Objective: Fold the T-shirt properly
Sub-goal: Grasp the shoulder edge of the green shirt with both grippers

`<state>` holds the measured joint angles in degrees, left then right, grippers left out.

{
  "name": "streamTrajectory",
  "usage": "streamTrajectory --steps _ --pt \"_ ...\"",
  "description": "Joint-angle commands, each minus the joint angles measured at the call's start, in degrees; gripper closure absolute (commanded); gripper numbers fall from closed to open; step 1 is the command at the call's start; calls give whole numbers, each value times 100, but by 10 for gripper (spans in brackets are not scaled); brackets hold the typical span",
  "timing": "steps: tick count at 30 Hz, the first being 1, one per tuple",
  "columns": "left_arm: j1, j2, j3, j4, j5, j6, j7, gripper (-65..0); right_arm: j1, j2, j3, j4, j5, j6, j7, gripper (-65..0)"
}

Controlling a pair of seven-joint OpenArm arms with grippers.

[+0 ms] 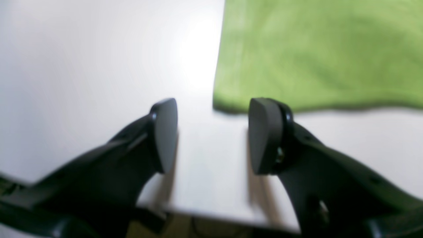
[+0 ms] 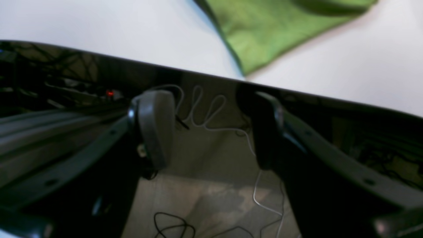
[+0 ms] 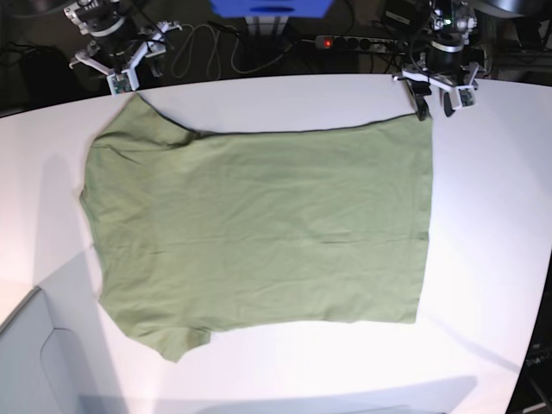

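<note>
Grippers left point(image 1: 213, 135) and right point(image 2: 211, 129) wide, empty, beside T-shirt point(image 3: 259, 233) corners at table point(image 3: 483, 259) edge.

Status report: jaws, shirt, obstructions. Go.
Left gripper jaws open, empty, just off the T-shirt corner. Right gripper jaws open, empty, over the table edge. Shirt flat. No obstructions seen.

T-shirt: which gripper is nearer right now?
Left. The left gripper hangs open just off the T-shirt's hem corner, over the table. The right gripper is open beyond the table edge, off the sleeve tip.
</note>
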<state>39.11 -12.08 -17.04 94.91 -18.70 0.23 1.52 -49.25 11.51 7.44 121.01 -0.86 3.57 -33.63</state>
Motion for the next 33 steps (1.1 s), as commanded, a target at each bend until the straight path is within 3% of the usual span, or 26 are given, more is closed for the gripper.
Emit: streamTrajectory --steps 1,19,27,30,33 --pt "-12 -28 -15 60 -7 8 -112 -332 -37 32 16 88 29 78 88 -344" --pt "-364 69 337 -625 -7 8 -112 -319 51 32 16 88 20 78 53 -344" --pt "-355 78 337 -625 -7 8 -112 -99 60 -118 491 88 29 78 123 -351" --pt "-364 78 337 -625 -7 17 -112 -71 191 -188 702 79 29 78 114 -355" --pt "-364 78 328 -625 -7 25 -112 -35 244 -144 693 70 38 87 114 -400"
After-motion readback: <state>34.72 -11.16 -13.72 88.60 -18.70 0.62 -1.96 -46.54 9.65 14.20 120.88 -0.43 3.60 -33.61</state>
